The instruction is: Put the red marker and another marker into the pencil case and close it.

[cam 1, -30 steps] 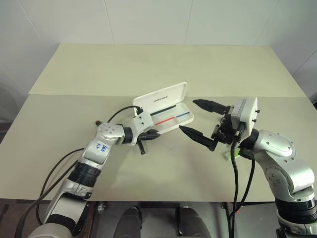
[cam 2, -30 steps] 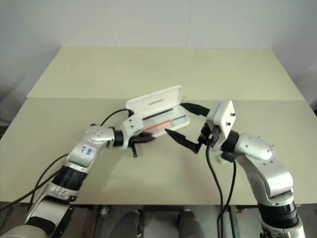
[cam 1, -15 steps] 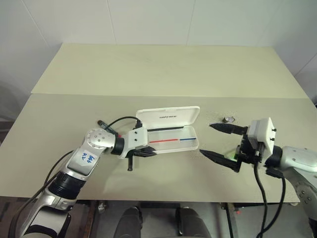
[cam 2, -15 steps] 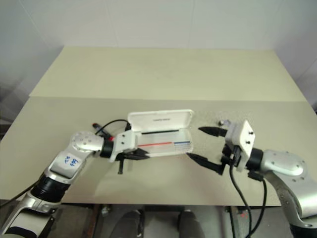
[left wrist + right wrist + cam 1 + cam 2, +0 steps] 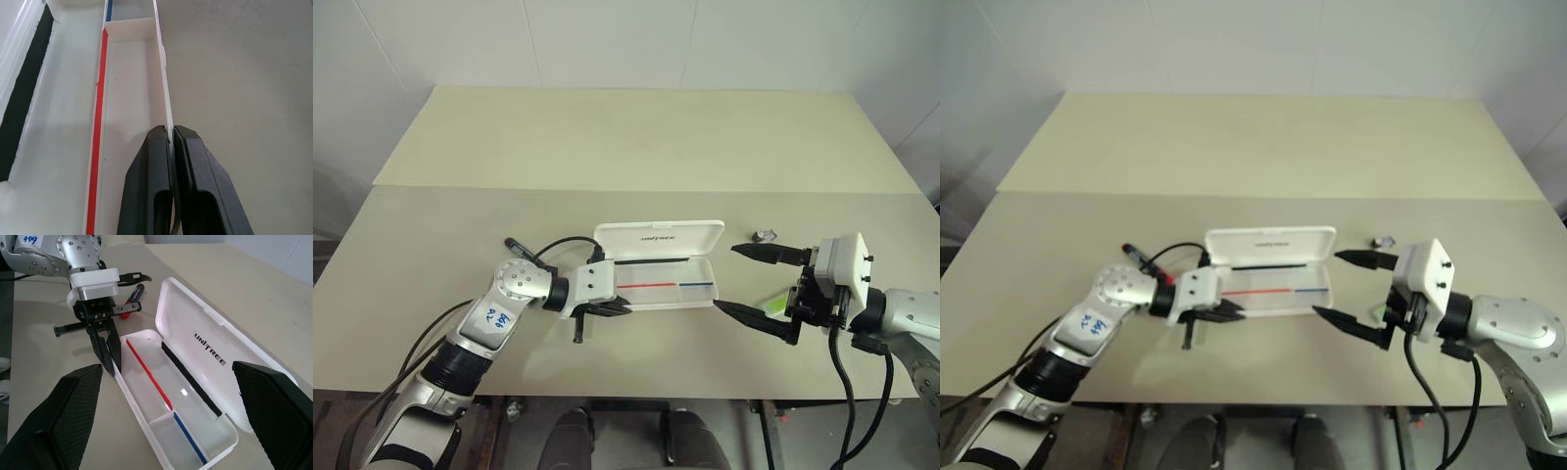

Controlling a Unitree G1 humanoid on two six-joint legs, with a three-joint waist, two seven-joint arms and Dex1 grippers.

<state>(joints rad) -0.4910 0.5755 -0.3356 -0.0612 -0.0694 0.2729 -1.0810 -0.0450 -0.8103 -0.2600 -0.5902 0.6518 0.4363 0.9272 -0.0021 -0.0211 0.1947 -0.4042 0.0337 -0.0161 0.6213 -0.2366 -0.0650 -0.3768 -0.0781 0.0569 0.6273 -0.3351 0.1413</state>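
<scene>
Nearest, the left gripper has its fingers pinched closed on the thin front wall of the pencil case, at the case's left end. Across from it, the right gripper hangs just off the case's right end with its fingers spread wide, holding nothing. A patch of lime green, another marker, lies on the surface just behind the right gripper's lower finger, mostly hidden by it. Between the two grippers the case lies open, its lid tilted back, with black, red and blue lines inside the tray. Beyond the left gripper, behind its wrist, the red marker lies beside a black cable. Past the right gripper's upper finger sits a small dark scrap.
</scene>
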